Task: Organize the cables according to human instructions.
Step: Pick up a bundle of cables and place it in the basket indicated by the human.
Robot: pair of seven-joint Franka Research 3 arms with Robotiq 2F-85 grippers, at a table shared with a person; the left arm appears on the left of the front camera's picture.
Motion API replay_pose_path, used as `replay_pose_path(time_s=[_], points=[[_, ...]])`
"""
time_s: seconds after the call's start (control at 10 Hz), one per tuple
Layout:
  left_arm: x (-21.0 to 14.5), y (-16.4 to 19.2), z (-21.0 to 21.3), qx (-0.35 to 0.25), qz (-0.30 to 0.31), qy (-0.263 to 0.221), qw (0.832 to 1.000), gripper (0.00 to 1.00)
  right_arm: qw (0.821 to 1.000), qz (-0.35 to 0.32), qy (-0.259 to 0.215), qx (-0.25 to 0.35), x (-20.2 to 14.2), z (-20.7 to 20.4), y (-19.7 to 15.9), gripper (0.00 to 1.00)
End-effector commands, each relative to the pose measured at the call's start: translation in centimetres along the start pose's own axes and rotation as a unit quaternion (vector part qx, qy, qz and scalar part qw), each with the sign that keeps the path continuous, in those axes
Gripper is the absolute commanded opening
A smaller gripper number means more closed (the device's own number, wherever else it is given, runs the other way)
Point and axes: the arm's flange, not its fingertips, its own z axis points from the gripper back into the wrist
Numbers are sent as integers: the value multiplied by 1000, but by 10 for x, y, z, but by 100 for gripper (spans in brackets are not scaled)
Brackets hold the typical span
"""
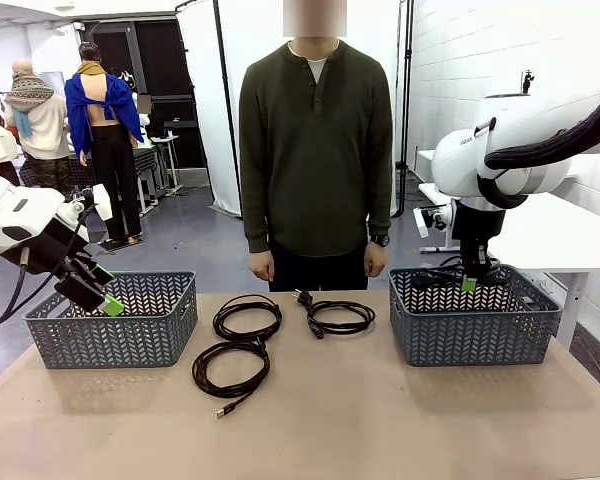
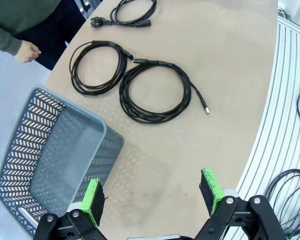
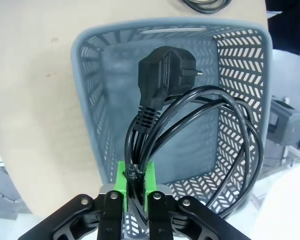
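- Snag risk: right gripper [image 3: 135,182] is clamped on a coiled cable [image 3: 200,107] hanging over the right basket [image 3: 85,75]. The loop sits close to one basket wall, so letting go here may drape it over the rim.
- plug [image 3: 162,70] could catch in the basket's lattice holes.
- loose cables [image 1: 340,317], three of them, lie on the table left of the basket. Dragging the held coil out could sweep the nearest.
- left gripper [image 2: 152,192] has jaws wide and empty, well apart from the basket; no clash likely.

floor [image 1: 180,245]: grey | wall [image 1: 460,60]: white brick | side table [image 1: 570,235]: white
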Motion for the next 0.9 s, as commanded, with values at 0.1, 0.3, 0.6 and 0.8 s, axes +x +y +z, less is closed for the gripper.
replay_pose_path(time_s=[0.1, 0.3, 0.6, 0.8], points=[[-2, 2, 0, -8, -1, -6, 1000, 100, 1000, 12, -16, -1, -4, -1, -12, 39], [-2, 2, 0, -8, -1, -6, 1000, 100, 1000, 6, -16, 0, -5, -7, -14, 78], [-2, 2, 0, -8, -1, -6, 1000, 100, 1000, -12, -20, 9, -5, 1, -17, 100], [-2, 2, 0, -8, -1, -6, 1000, 100, 999, -31, -31, 18, -5, 9, -20, 100]])
